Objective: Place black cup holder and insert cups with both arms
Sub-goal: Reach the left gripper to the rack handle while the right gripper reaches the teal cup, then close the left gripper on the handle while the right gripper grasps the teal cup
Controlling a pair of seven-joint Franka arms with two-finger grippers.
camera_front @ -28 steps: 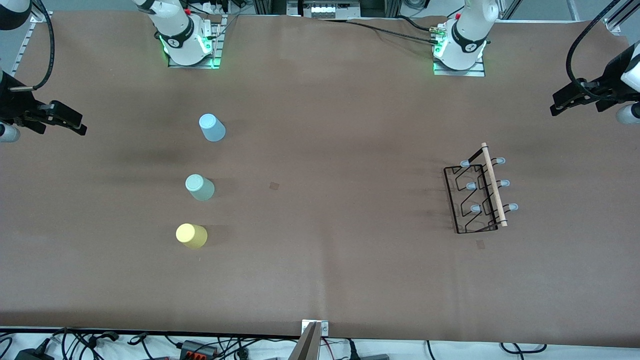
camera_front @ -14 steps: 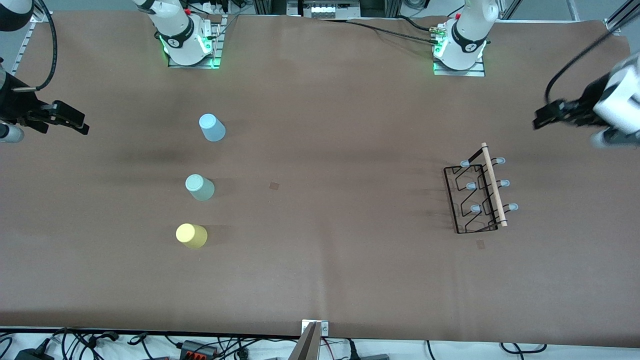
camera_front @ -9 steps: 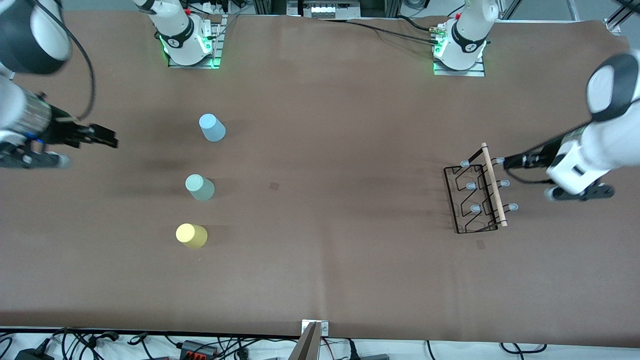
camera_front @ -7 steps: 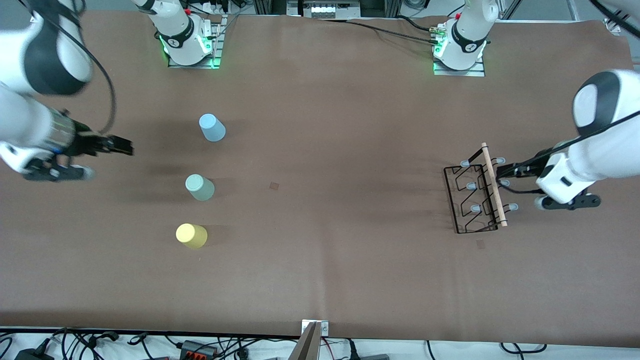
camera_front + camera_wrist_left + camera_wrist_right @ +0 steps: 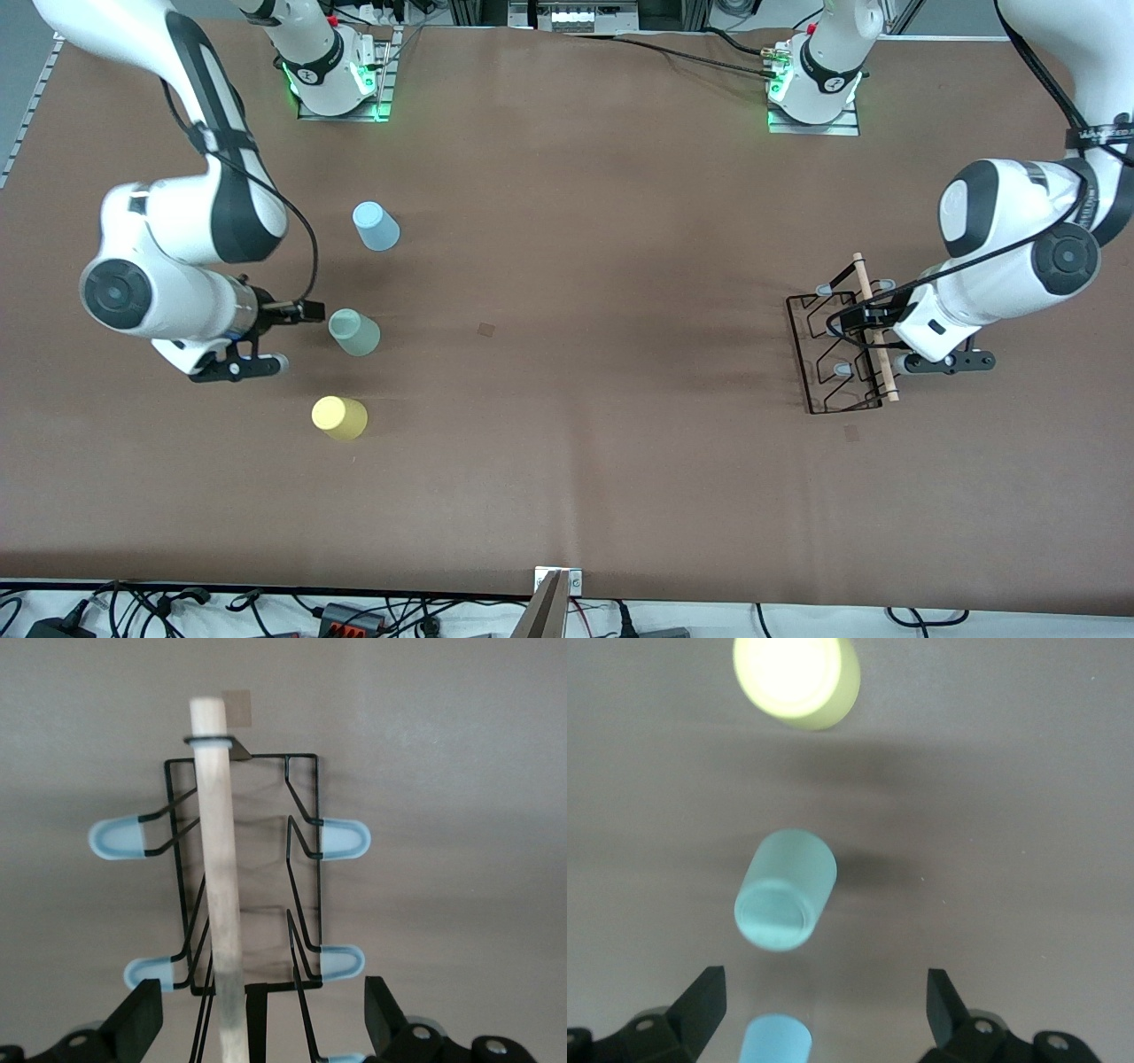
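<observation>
The black cup holder (image 5: 833,354) stands toward the left arm's end of the table, its wooden rod handle (image 5: 875,328) on top. My left gripper (image 5: 864,316) is over it. In the left wrist view the gripper (image 5: 261,1028) is open, its fingers (image 5: 137,1019) straddling the rod (image 5: 220,886) and the wires (image 5: 301,859) without touching. The blue cup (image 5: 376,226), mint cup (image 5: 354,332) and yellow cup (image 5: 338,417) stand upside down in a row. My right gripper (image 5: 306,312) hangs open and empty beside the mint cup. The right wrist view (image 5: 824,1010) shows the mint (image 5: 784,890), yellow (image 5: 796,678) and blue (image 5: 775,1041) cups.
The brown table (image 5: 567,425) has two small dark square marks, one at its middle (image 5: 485,330) and one near the holder (image 5: 851,432). The arm bases (image 5: 337,75) stand along the edge farthest from the front camera. Cables lie along the nearest edge.
Both arms have swung in from the table's ends. The right gripper came to the mint cup, the left gripper came over the holder's handle. Cups and holder have not moved.
</observation>
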